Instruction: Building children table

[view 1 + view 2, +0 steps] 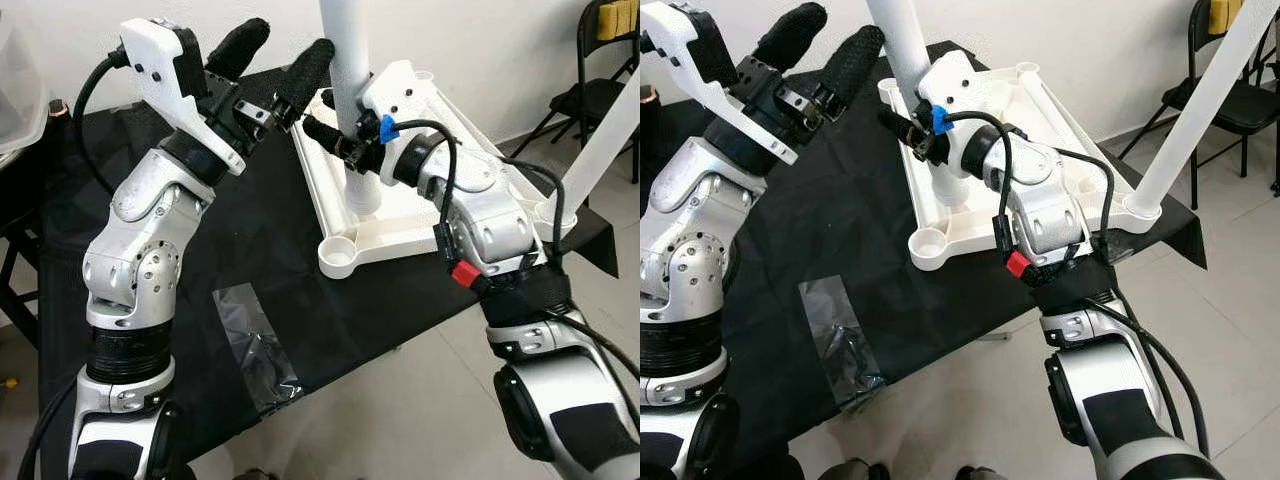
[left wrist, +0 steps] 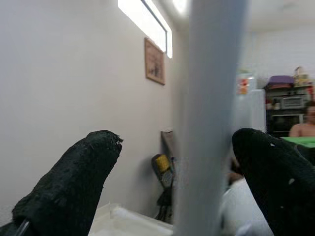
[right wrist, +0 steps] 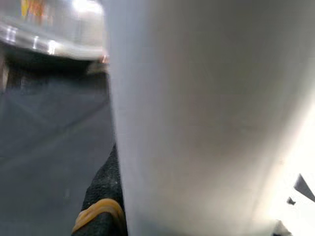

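The white tabletop [image 1: 400, 235] of the children's table lay upside down on the black-covered worktop [image 1: 290, 290], near its far right corner, with its ribbed underside facing up. One white leg [image 1: 352, 90] was held upright over the tabletop, on its left side. A second white leg [image 1: 1200, 110] rose at a slant from the tabletop's right corner. An empty round socket [image 1: 340, 257] sat at the tabletop's near left corner.

The right gripper [image 1: 335, 135] reached across the tabletop from the right, its jaws clenched around the upright leg low down, just above the leg's free lower end; in the right wrist view the leg was pressed right against the camera, with one black finger [image 3: 103, 196] beside it.

The left gripper [image 1: 275, 55] was raised left of the tabletop, its jaws spread wide and grasping nothing, the nearer fingertip close beside the upright leg. The left wrist view showed that leg standing between its two black fingers [image 2: 74, 182].

A clear plastic bag [image 1: 258, 345] lay flat on the worktop, well in front of the tabletop. A black folding chair [image 1: 600, 75] stood on the floor beyond the tabletop's right side
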Controlling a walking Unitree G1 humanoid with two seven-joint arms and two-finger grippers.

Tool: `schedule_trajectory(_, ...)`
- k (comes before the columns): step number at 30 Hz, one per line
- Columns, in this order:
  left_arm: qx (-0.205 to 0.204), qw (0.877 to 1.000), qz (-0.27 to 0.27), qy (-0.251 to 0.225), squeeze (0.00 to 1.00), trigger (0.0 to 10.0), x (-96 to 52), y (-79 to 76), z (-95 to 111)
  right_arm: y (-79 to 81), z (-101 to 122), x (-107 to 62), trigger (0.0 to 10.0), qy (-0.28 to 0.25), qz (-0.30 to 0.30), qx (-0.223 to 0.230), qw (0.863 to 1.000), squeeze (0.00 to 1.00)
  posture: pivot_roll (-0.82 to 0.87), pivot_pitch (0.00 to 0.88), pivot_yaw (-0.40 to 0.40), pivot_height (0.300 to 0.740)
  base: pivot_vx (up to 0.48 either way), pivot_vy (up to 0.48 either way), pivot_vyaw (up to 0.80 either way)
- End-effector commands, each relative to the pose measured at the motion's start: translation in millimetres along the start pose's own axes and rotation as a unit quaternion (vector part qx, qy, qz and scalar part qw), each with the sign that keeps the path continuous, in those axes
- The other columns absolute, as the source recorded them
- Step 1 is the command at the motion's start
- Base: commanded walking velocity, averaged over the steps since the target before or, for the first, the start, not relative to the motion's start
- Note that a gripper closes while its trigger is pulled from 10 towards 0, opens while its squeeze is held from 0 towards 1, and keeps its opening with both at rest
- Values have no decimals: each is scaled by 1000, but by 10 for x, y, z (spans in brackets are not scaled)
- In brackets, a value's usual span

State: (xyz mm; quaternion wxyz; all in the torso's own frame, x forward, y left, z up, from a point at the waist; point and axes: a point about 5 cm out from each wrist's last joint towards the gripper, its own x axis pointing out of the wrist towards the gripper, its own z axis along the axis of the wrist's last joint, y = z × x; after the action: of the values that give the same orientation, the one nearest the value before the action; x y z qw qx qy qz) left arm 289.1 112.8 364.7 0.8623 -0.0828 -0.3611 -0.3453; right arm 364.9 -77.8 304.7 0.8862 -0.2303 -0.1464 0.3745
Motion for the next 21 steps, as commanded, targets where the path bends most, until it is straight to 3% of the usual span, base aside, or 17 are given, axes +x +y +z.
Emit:
schedule_trajectory(1, -5, 999, -33, -11, 0, 10000, 58, -121, 36, 149, 26, 89, 10000, 1, 32, -10, 999, 0, 7, 79, -4, 740, 0, 0, 0)
schedule_trajectory(8, -14, 998, -52, 9, 0, 10000, -11, -110, -60, -6, 46, 84, 10000, 2, -14, 3, 1000, 0, 6, 77, -3, 740, 0, 0, 0)
schedule_trajectory(16, -14, 1000, -26, 10, 0, 10000, 82, -79, -100, 213, 6, 126, 10000, 14, 37, -26, 999, 0, 3, 74, -5, 740, 0, 0, 0)
schedule_trajectory(17, -12, 1000, -18, 18, 0, 0, 99, -65, -121, 246, -1, 132, 10000, 15, 44, -32, 998, 0, 2, 72, -4, 740, 0, 0, 0)
schedule_trajectory(21, -13, 999, -14, 32, 0, 0, 121, -55, -171, 302, -13, 146, 10000, 17, 53, -45, 997, 0, 1, 71, -3, 740, 0, 0, 0)
